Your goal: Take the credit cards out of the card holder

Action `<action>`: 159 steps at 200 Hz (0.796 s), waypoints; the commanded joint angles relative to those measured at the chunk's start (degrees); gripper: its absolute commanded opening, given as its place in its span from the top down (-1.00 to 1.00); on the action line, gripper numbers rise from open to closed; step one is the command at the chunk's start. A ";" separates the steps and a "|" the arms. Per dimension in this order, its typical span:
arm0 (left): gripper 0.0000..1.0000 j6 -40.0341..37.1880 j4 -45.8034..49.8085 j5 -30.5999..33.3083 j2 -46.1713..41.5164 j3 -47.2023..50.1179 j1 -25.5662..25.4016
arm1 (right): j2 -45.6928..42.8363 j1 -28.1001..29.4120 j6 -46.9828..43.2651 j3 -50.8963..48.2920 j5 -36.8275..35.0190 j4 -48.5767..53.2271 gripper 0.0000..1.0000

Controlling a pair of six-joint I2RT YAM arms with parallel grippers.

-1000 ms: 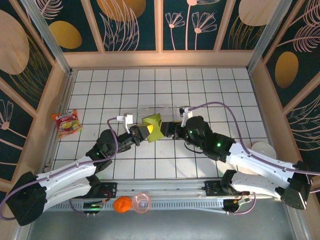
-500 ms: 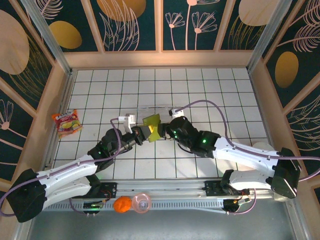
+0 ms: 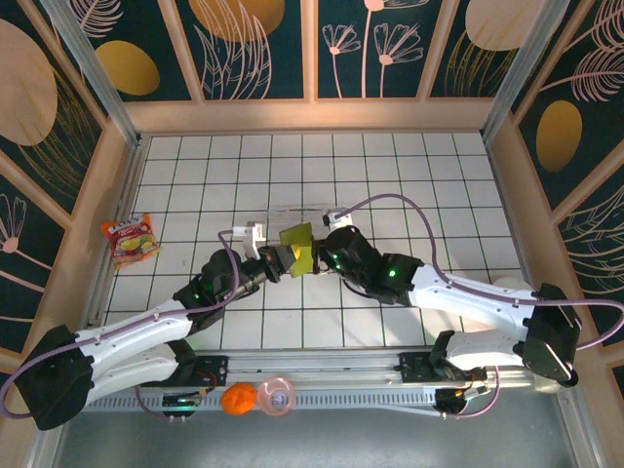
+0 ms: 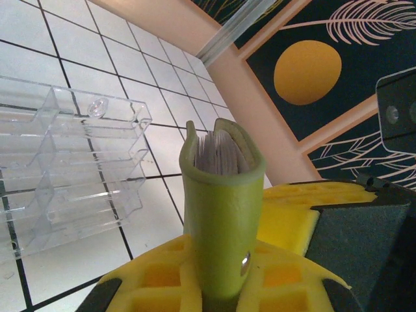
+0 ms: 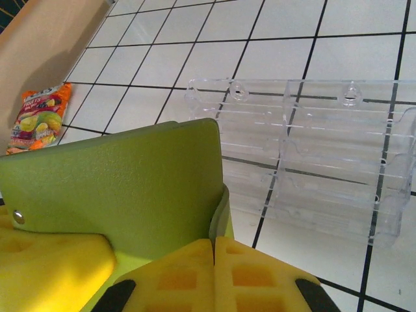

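Left pincer (image 3: 277,258) clamped on lower end of card holder (image 4: 221,208), holding it upright off table (image 3: 409,175). Credit cards (image 4: 221,155) peek from fold's top, above left pincer. Right pincer (image 3: 321,255) pressed together, nipping card holder's flap edge. Clear tray (image 5: 318,149) on table just beyond both pincers.

Card holder (image 3: 297,244) between left gripper (image 3: 281,257) and right gripper (image 3: 317,255), cards (image 4: 220,155) tucked inside. Just behind, clear tray (image 3: 292,213); far left, snack packet (image 3: 130,240).
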State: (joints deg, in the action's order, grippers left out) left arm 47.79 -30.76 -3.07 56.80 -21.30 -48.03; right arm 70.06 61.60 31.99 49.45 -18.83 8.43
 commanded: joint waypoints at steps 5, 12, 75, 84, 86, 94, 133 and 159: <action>1.00 1.00 -4.72 -1.90 -1.60 -1.79 -0.92 | -0.29 -1.16 0.16 -1.75 -4.59 1.51 1.00; 1.00 1.09 -4.50 -1.94 -1.81 -1.60 -0.92 | -0.69 -1.43 0.54 -2.39 -4.85 1.45 1.00; 1.00 2.27 -2.99 -2.28 -5.89 1.39 -0.92 | -5.08 -6.82 1.94 -10.24 -1.46 -1.31 1.00; 1.00 2.32 -2.67 -2.67 -5.78 1.44 -0.92 | -5.09 -6.85 1.78 -10.42 -1.18 -1.69 1.00; 1.00 2.31 -2.60 -2.71 -5.72 1.44 -0.92 | -5.11 -6.83 1.70 -10.43 -1.09 -1.78 1.00; 1.00 2.46 -2.67 -3.18 -5.33 1.52 -0.90 | -4.94 -6.87 1.53 -10.52 -0.85 -2.19 1.00; 1.00 2.59 -3.26 -4.27 -5.06 1.52 -0.92 | -3.33 -7.19 1.14 -10.83 -2.95 -1.87 1.00; 1.00 2.06 -1.42 -3.95 -5.69 0.76 -0.92 | -3.00 -7.96 1.15 -11.22 -4.61 -1.28 1.00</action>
State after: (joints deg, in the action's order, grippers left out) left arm 49.36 -28.49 -4.12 54.15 -19.81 -48.71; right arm 65.54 58.13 33.52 41.06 -10.00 -0.32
